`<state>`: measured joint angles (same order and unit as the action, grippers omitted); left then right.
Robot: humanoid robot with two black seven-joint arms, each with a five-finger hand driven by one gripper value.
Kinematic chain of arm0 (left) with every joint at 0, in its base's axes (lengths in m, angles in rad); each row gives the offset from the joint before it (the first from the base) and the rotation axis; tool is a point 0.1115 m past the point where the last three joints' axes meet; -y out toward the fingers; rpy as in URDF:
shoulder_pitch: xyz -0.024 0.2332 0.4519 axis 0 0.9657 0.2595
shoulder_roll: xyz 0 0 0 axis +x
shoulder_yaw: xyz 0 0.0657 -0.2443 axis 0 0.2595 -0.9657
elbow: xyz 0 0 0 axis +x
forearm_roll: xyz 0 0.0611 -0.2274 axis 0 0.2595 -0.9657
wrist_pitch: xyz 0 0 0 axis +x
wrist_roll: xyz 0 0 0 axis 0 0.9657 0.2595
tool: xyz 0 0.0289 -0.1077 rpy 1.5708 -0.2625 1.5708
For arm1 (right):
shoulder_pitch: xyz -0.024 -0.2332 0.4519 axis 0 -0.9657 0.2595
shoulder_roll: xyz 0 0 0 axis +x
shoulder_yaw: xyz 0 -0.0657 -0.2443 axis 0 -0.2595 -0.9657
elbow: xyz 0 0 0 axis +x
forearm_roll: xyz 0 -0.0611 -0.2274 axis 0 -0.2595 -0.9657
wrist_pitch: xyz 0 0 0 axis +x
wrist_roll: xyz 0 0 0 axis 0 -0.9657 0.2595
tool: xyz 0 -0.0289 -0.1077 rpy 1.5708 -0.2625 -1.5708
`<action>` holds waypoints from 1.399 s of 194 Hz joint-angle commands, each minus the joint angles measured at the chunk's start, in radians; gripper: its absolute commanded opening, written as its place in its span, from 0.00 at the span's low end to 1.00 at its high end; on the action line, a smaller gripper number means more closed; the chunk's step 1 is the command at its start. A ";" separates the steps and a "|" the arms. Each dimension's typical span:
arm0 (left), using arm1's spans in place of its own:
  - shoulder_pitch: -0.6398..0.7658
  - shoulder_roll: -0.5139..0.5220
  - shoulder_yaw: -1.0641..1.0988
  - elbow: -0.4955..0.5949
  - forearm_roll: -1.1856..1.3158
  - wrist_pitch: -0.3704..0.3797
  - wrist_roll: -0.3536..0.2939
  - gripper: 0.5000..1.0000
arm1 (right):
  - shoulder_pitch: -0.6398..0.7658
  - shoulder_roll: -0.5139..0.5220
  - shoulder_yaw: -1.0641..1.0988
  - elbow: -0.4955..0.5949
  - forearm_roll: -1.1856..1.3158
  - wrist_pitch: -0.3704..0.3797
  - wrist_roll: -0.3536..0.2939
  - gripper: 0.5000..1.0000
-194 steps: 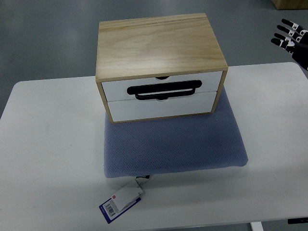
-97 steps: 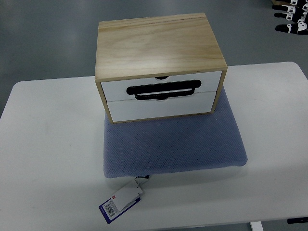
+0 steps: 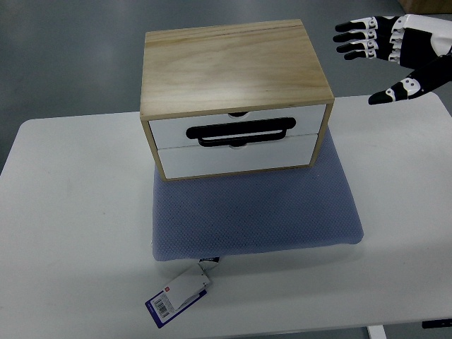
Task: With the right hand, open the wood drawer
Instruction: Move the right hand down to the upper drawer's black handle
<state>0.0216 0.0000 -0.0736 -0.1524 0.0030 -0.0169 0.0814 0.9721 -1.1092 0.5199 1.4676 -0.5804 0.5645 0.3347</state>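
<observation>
The right hand (image 3: 399, 53) hangs in the air with fingers spread wide, holding nothing. The drawer (image 3: 236, 131) is shut, down and to the left of the hand, well apart. Its black handle (image 3: 240, 131) is thin. If the fingers miss it, they could push the box (image 3: 229, 67) off the mat (image 3: 254, 212).

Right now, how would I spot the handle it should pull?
Find the wooden drawer box on the blue mat. On its white front sits the black handle, a long bar just above the seam between both drawers, the front's only dark part.
</observation>
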 commanded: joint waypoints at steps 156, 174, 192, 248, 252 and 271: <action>0.000 0.000 0.000 -0.001 0.000 0.000 0.000 1.00 | 0.295 0.345 -0.199 0.002 -0.185 0.046 -0.280 0.88; 0.000 0.000 0.000 -0.001 0.000 0.000 0.000 1.00 | 0.298 0.364 -0.202 0.000 -0.185 0.046 -0.296 0.88; 0.000 0.000 0.000 0.000 0.000 0.000 0.000 1.00 | 0.307 0.399 -0.215 -0.016 -0.185 0.046 -0.335 0.88; 0.000 0.000 0.000 0.000 0.000 0.000 0.000 1.00 | 0.375 0.479 -0.322 -0.135 -0.187 0.009 -0.338 0.88; 0.000 0.000 0.000 0.000 0.000 0.000 0.000 1.00 | 0.375 0.483 -0.325 -0.139 -0.187 0.009 -0.338 0.88; 0.000 0.000 0.000 0.000 0.000 0.000 0.000 1.00 | 0.375 0.493 -0.327 -0.141 -0.187 0.009 -0.338 0.88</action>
<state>0.0215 0.0000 -0.0736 -0.1522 0.0030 -0.0169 0.0815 1.3448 -0.6265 0.1981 1.3347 -0.7666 0.5743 -0.0030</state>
